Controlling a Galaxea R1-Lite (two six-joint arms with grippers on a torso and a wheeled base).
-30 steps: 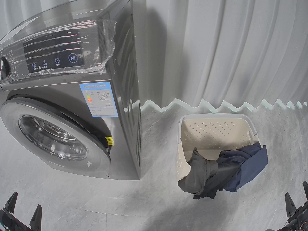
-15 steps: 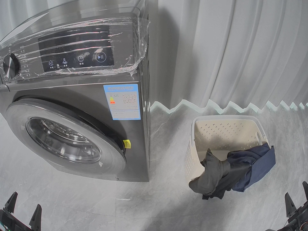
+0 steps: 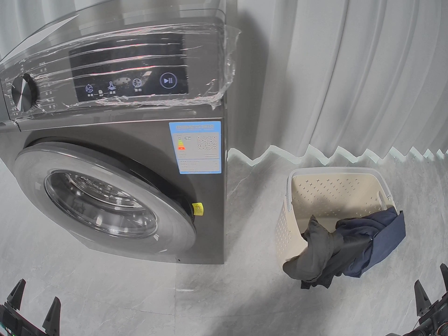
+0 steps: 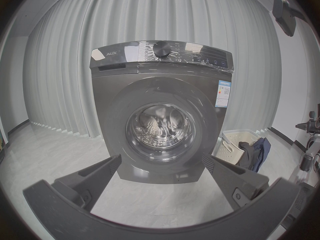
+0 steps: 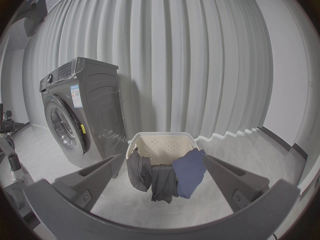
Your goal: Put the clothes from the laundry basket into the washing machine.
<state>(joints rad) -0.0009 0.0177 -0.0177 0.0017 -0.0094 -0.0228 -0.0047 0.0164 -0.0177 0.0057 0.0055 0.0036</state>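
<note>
Door [image 3: 102, 201] of the washing machine [image 3: 212, 229] at frame left looks shut, so the wide-open, empty left hand [image 3: 36, 297] should pull it before touching the clothes [image 3: 343, 250].

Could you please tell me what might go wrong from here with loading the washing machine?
The washing machine door looks shut, so nothing could go in yet. The clothes hang bunched over the rim of the laundry basket; pulling one piece may drag the others onto the floor or tip the basket.
</note>
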